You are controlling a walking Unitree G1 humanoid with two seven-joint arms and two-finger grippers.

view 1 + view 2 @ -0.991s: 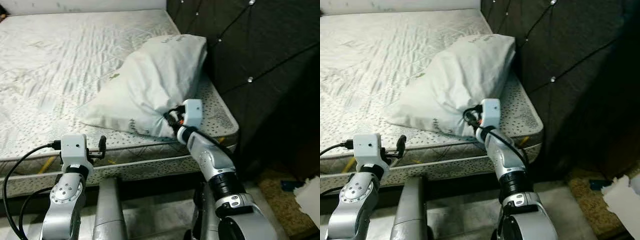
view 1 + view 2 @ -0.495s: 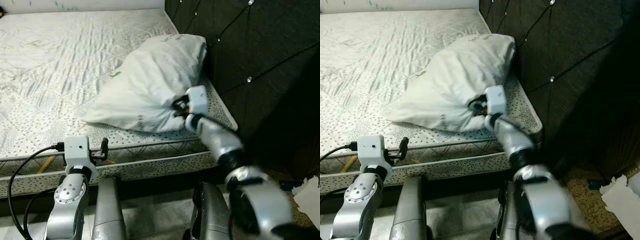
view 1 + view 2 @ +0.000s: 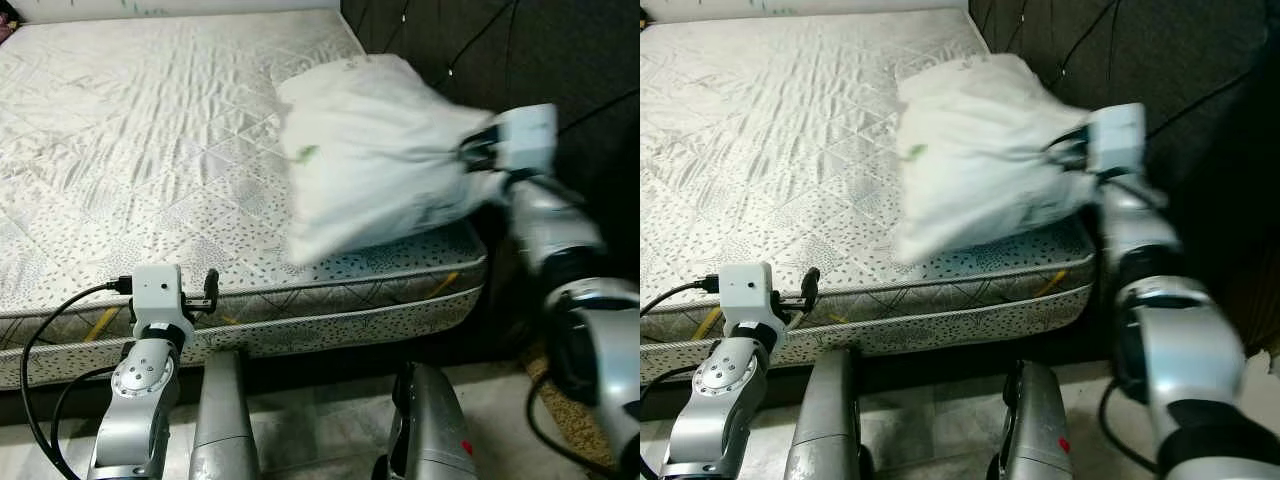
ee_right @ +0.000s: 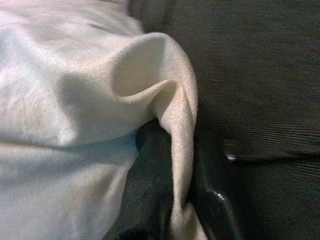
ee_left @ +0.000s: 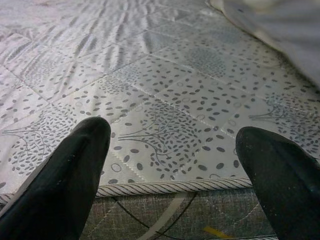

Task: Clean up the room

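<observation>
Right gripper [image 3: 468,152] is closed on a bunched corner of the white pillow [image 3: 375,150], and we note the pillow lifted, its far end trailing down toward the mattress [image 3: 150,150] near the right-hand edge. Our right wrist view adds what the head views cannot resolve: a fold of pillow cloth [image 4: 175,150] pinched between the two black fingers [image 4: 215,210], with the dark padded headboard [image 4: 260,75] close behind. The head views blur that arm.

Left gripper [image 5: 172,165] hangs low before the bed's near edge, holding nothing, its fingers [image 5: 65,170] set wide apart. Its wrist view shows the mattress's piped seam [image 5: 170,187] and the leaf-printed quilting beyond, with a strip of the pillow [image 5: 280,30] at the far corner.

We record broad bare mattress to the robot's left of the pillow. The headboard [image 3: 600,50] bounds the bed on the right, leaving the right arm a narrow gap there.
</observation>
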